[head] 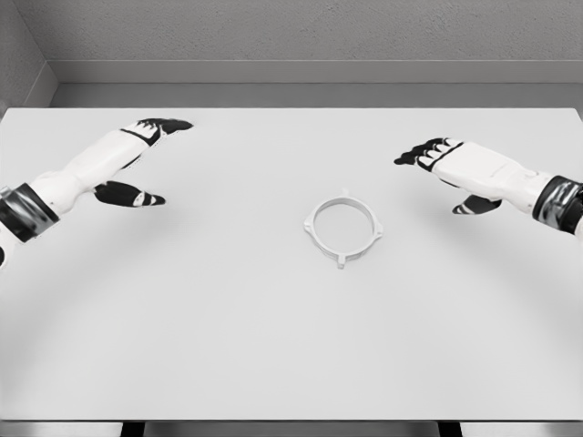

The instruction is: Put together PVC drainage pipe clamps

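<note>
Clamp ring: one white PVC clamp ring (342, 228) lies flat on the table, a little right of the frame's centre, with small tabs sticking out from its rim at the top, the bottom and the sides.
Table: my work surface is a plain white table (273, 346) that fills most of the frame; a grey wall runs across the top.
Left hand: my left hand (137, 159) sits in the upper left of the frame, its arm coming in from the left edge. Its black-tipped fingers are stretched out toward the upper right and the thumb points off to the right below them. It grips nothing.
Right hand: my right hand (455, 168) sits in the upper right of the frame, its arm coming in from the right edge. Its fingers reach leftward, loosely extended, with the thumb hanging below. It grips nothing.
Spacing: both hands are well apart from the clamp ring, which lies between them and lower in the frame; the right hand is the nearer of the two.
</note>
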Tool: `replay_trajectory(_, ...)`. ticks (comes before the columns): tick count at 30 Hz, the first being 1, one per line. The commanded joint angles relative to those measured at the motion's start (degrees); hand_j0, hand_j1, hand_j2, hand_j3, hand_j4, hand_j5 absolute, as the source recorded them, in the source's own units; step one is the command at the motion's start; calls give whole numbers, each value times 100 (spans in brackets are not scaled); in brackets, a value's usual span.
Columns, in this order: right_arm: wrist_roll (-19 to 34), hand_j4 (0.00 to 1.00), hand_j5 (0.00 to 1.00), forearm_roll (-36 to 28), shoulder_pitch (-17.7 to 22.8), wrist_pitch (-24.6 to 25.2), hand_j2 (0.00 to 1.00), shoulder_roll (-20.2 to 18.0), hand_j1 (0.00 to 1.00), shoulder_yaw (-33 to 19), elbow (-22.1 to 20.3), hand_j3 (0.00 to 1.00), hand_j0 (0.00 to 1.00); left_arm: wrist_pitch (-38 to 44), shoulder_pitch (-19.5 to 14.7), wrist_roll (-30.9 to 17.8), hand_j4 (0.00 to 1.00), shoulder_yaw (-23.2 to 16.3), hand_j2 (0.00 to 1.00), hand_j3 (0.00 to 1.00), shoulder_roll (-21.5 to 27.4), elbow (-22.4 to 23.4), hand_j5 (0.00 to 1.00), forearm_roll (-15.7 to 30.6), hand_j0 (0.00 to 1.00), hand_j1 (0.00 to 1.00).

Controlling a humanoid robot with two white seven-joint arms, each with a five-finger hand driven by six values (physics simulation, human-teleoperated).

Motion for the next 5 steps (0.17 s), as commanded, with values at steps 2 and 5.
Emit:
replay_trajectory(2,1,100,100,-21,9,7,100,-188,100,48,-282,100,100,-378,0,2,100,118,100,100,711,546,100,181,100,100)
replay_trajectory(5,-8,100,100,-21,-26,16,100,-312,100,21,-282,100,100,-378,0,2,100,127,100,100,808,784,100,-30,100,100)
